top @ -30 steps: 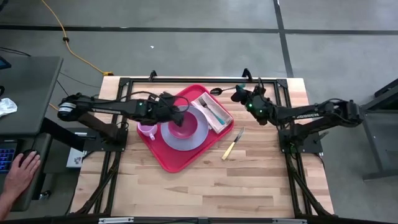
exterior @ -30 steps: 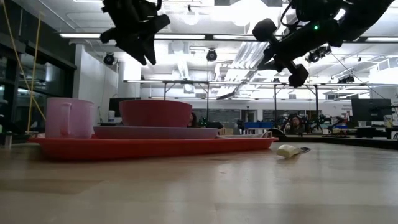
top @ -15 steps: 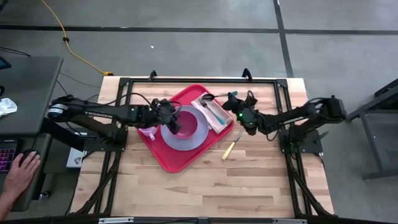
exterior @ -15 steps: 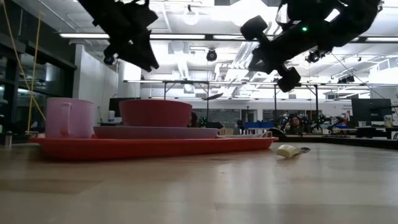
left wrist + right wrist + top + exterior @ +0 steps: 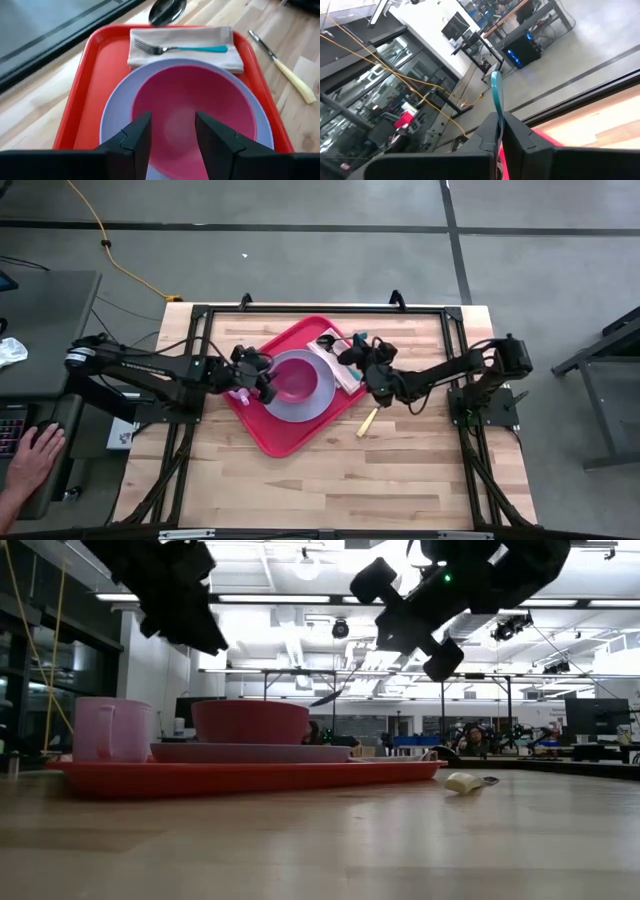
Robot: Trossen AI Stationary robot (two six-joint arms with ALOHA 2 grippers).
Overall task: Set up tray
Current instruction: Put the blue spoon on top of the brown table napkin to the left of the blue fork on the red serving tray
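Note:
The red tray [image 5: 262,430] lies on the table. On it stand a lavender plate [image 5: 310,402] with a pink bowl [image 5: 292,383], a pink cup [image 5: 238,392] and a napkin with a teal-handled fork [image 5: 200,48]. My left gripper [image 5: 172,135] is open and hovers above the near-left rim of the bowl. My right gripper [image 5: 362,355] hangs above the tray's right side, shut on a teal-handled spoon [image 5: 495,90]. The spoon's dark bowl [image 5: 167,10] floats above the napkin's far end. A cream-handled knife [image 5: 368,420] lies on the wood to the right of the tray. My right gripper pinches the spoon's teal handle [image 5: 496,107] between its two fingers, with the handle's end sticking out past the fingertips. The spoon is lifted clear, and its bowl [image 5: 330,697] slants down toward the tray.
The table's black frame rail [image 5: 300,308] runs along the far edge. Bare wood [image 5: 330,490] lies on the near side of the tray. A person's hand [image 5: 30,460] rests at a desk to the left of the table.
My left gripper has drawn back from above the bowl toward the table's left edge and a little nearer, staying open. My right gripper has carried the spoon toward the left and near edges, from beyond the tray's far right corner to above the napkin.

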